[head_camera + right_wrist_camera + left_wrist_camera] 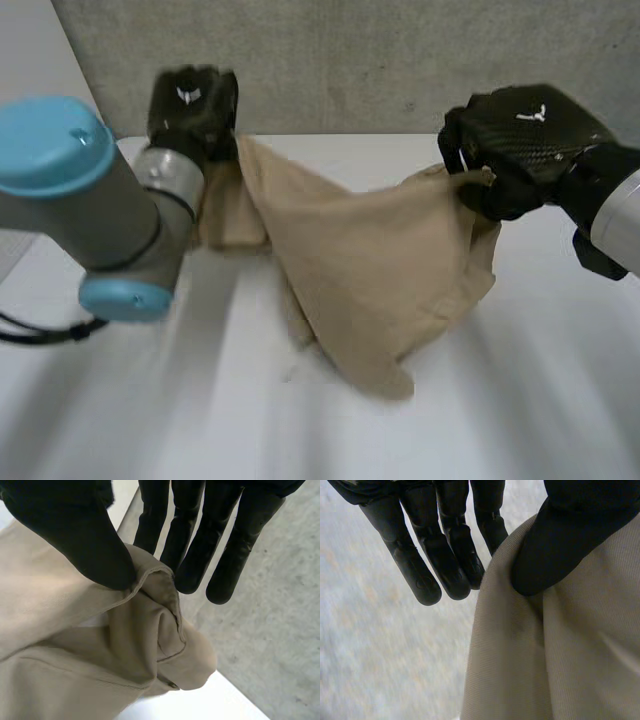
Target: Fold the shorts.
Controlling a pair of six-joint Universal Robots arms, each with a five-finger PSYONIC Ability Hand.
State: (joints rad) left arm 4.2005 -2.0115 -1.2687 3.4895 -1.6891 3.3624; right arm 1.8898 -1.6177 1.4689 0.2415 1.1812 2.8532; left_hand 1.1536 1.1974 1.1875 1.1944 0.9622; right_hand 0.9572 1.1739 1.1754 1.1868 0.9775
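Between the fingers of both hands, shorts (370, 265): beige cloth is held up and stretched from one hand to the other, sagging to a loose point below them.
Shorts, lower part: it is hung down toward the tabletop (520, 410); whether the lowest fold touches the tabletop cannot be told.
Left hand (195, 100): it is raised at the far end of the left arm (100, 200), with one upper corner of the shorts taken at its fingers.
Left hand, fingers: in the left wrist view the thumb is pressed flat onto the cloth and the cloth is pinched against a finger behind it; the other fingers are kept straight and close together, bare, just beside the cloth's edge.
Right hand (525, 140): the opposite upper corner is gathered at its fingers.
Right hand, fingers: in the right wrist view a stitched hem is pinched between the thumb and the straight fingers; the fingertips are extended past the cloth, pressed close together.
Cloth under the right thumb: it is bunched into a rolled fold just below the pinch.
Wall (350, 60): grey, seen beyond both sets of fingers.
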